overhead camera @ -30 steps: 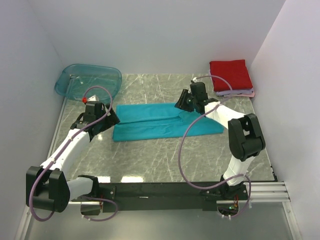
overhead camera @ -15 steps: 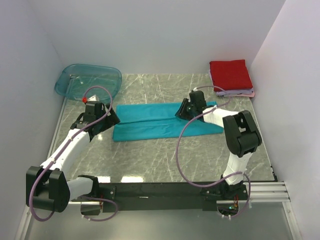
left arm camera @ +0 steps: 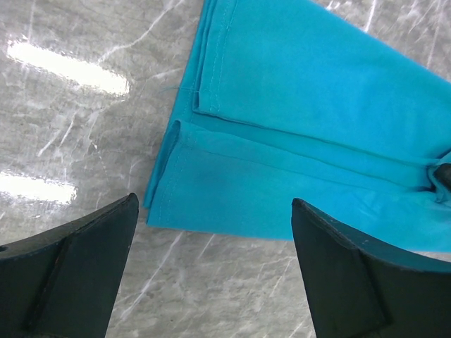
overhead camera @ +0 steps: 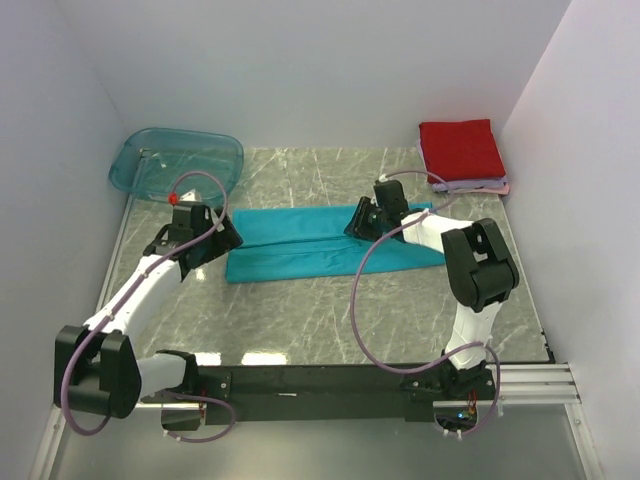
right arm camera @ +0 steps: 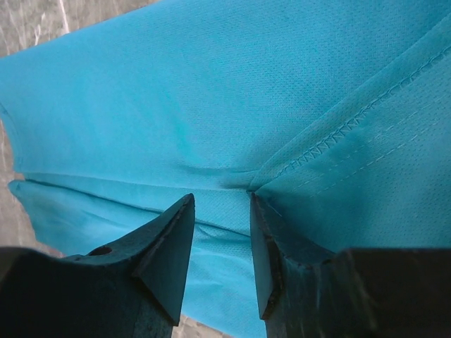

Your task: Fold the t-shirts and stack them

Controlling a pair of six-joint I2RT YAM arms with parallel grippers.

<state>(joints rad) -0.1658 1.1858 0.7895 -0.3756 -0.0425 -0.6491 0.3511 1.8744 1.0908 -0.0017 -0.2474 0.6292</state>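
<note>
The teal t-shirt [overhead camera: 300, 250] lies flat on the marble table, folded lengthwise into a long strip. My left gripper [overhead camera: 222, 238] is open wide and empty, hovering just off the strip's left end; the left wrist view shows the shirt [left arm camera: 317, 105] between and beyond my gripper [left arm camera: 215, 203]. My right gripper [overhead camera: 357, 222] is down on the shirt's upper middle. In the right wrist view the gripper [right arm camera: 221, 196] stands narrowly open against the cloth [right arm camera: 176, 84], one finger at a stitched fold edge. A folded red shirt [overhead camera: 460, 148] lies on a pale lilac one [overhead camera: 480, 186] at the back right.
A see-through teal plastic tub [overhead camera: 175, 160] stands at the back left corner. White walls close in the table on the left, back and right. The black rail with both arm bases runs along the near edge.
My right gripper has dropped and shifted slightly toward the near edge, from above the shirt's upper edge down onto the cloth. The left arm has barely moved.
</note>
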